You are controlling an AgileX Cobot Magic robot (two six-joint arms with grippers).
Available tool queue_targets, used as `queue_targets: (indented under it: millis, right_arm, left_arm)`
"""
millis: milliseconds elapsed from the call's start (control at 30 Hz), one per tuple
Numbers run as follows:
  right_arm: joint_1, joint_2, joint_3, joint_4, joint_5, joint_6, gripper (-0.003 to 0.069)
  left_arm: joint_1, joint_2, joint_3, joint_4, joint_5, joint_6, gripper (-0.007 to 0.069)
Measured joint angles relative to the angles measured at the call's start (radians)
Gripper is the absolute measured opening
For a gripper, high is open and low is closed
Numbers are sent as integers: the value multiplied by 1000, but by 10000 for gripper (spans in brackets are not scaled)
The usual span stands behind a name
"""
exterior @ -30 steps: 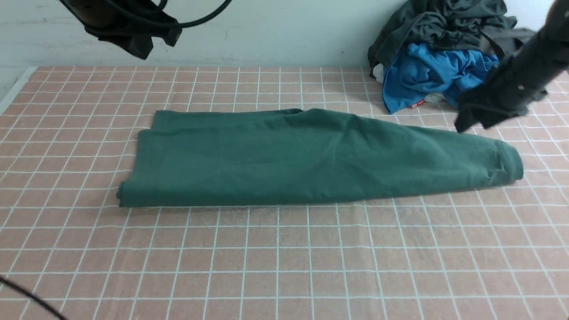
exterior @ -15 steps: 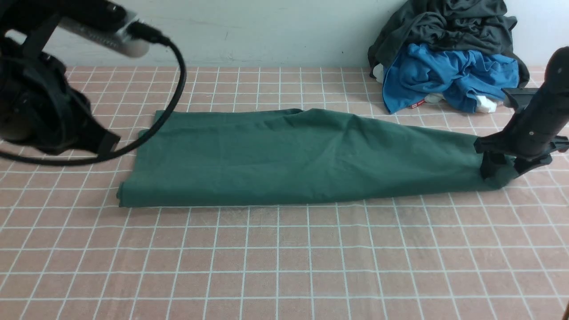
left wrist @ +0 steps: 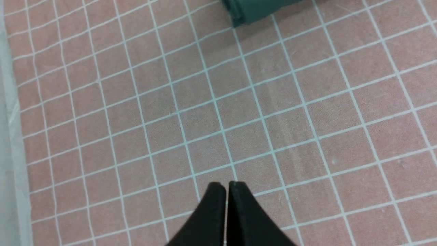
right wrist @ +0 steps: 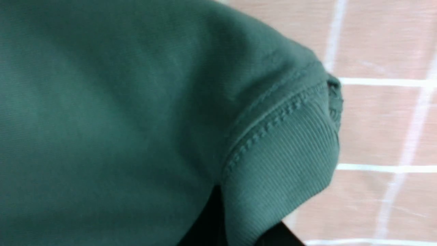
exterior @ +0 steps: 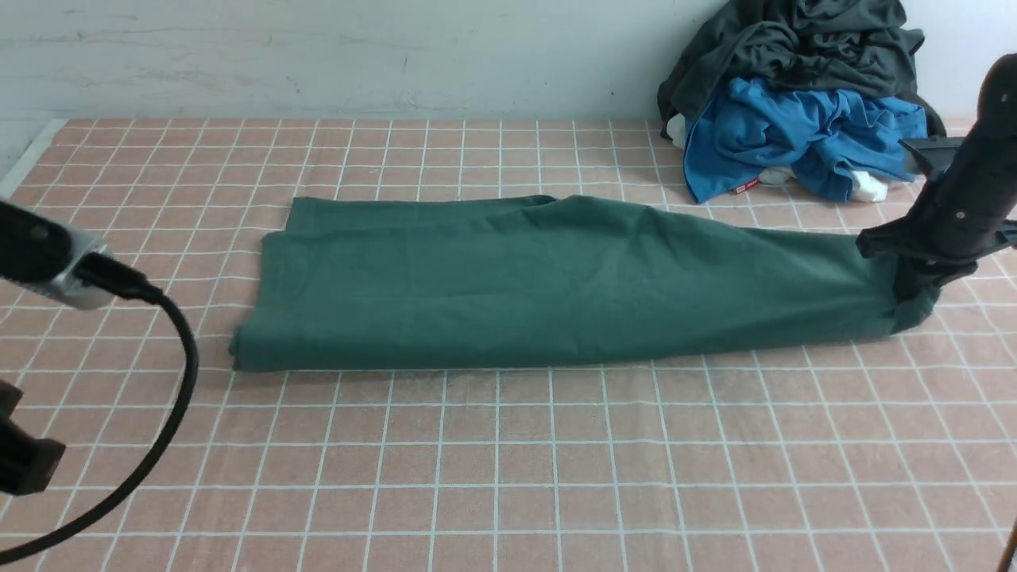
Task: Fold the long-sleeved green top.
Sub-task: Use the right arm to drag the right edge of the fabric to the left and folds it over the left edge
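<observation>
The green long-sleeved top (exterior: 540,282) lies folded into a long strip across the middle of the table. My right gripper (exterior: 910,306) stands on the strip's right end and is shut on it. In the right wrist view the ribbed band (right wrist: 283,153) of the top (right wrist: 136,102) is pinched between the dark fingers (right wrist: 211,222). My left gripper (left wrist: 227,184) is shut and holds nothing. It hovers over bare checked cloth at the front left, well short of the top's near left corner (left wrist: 256,10).
A heap of clothes sits at the back right against the wall: a dark grey garment (exterior: 794,40) over a bright blue one (exterior: 794,135). The left arm's wrist camera (exterior: 48,262) and black cable (exterior: 179,381) hang at the front left. The table's left edge (exterior: 24,159) is close by.
My right gripper came down onto the top's right end and shut on it, dragging the strip slightly to the right. The left arm swung from the back left down to the front left.
</observation>
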Motion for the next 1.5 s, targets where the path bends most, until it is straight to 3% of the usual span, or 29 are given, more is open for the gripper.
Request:
queue_targets:
  millis: [133,267,400,633,833,933,1000,1100,1133,1200,1267,1367,1467,1500]
  right_arm:
    - [-1,-68,-33,-177,2,72,10]
    - [14,-166,-61,-183,12,103,10]
    - [92,-268,-84,-75,19,110,10]
    - [417,-269,-89,295,-17,31,10]
    - [604,-153,-89,361,-215,5,17]
    - [674,-75,-89,367,-316,4,54]
    - [731,-16,-88,385,-439,3,133]
    - [758,1,-86,388,-528,3,225]
    - [768,2,-86,388,-574,1,301]
    - [769,-10,-90,377,-594,-9,369]
    - [764,-24,-90,334,-576,-19,397]
    - [754,-48,-92,247,-495,-20,395]
    - [743,-40,-94,163,-372,11,332]
    - [743,-23,-95,150,-336,45,281]
  left_arm:
    - [0,-67,52,6,-26,-24,-7]
    - [0,-91,106,9,-129,-37,-7]
    - [0,-91,184,1,-286,-76,-7]
    - [0,-91,220,-29,-341,-118,-7]
    - [0,-91,220,-40,-343,-121,-7]
    - [0,-91,221,-40,-348,-121,-7]
    - [0,-91,221,-41,-359,-121,-7]
    - [0,-91,221,-43,-360,-121,-7]
    - [0,-91,221,-44,-360,-121,-7]
    - [0,-91,221,-44,-358,-121,-7]
    - [0,-91,221,-44,-355,-121,-7]
    - [0,-94,221,-44,-351,-121,-7]
    - [0,-110,221,-51,-346,-121,-7]
    - [0,-121,221,-57,-346,-121,-7]
